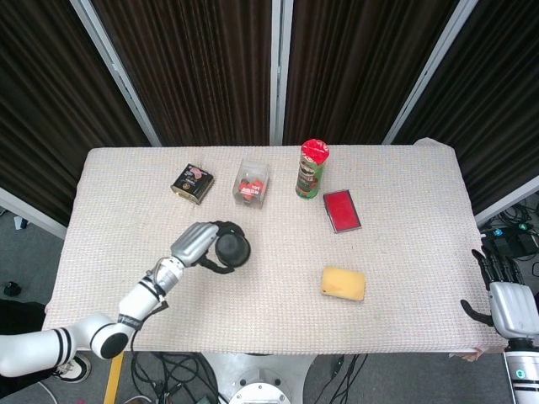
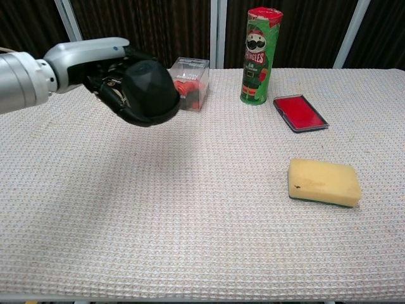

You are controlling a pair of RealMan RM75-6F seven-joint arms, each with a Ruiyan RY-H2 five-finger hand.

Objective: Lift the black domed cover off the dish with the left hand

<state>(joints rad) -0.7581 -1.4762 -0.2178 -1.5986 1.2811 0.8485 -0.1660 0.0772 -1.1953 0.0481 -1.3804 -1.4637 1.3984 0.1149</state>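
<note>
My left hand point(image 1: 200, 244) point(image 2: 107, 69) grips the black domed cover point(image 1: 232, 250) point(image 2: 149, 95) and holds it in the air above the table's left-middle area. In the chest view the cover hangs in front of the clear box, tilted, its faceted dome facing the camera. No dish shows under the cover in either view. My right hand point(image 1: 505, 290) hangs off the table's right edge with fingers apart, holding nothing; only the head view shows it.
On the cloth-covered table point(image 1: 404, 244) stand a clear box with red and black pieces point(image 1: 251, 183) point(image 2: 190, 82), a green Pringles can point(image 1: 311, 169) point(image 2: 259, 55), a red flat case point(image 1: 341, 209) point(image 2: 300, 113), a yellow sponge point(image 1: 344, 284) point(image 2: 324, 182) and a small dark tin point(image 1: 193, 183).
</note>
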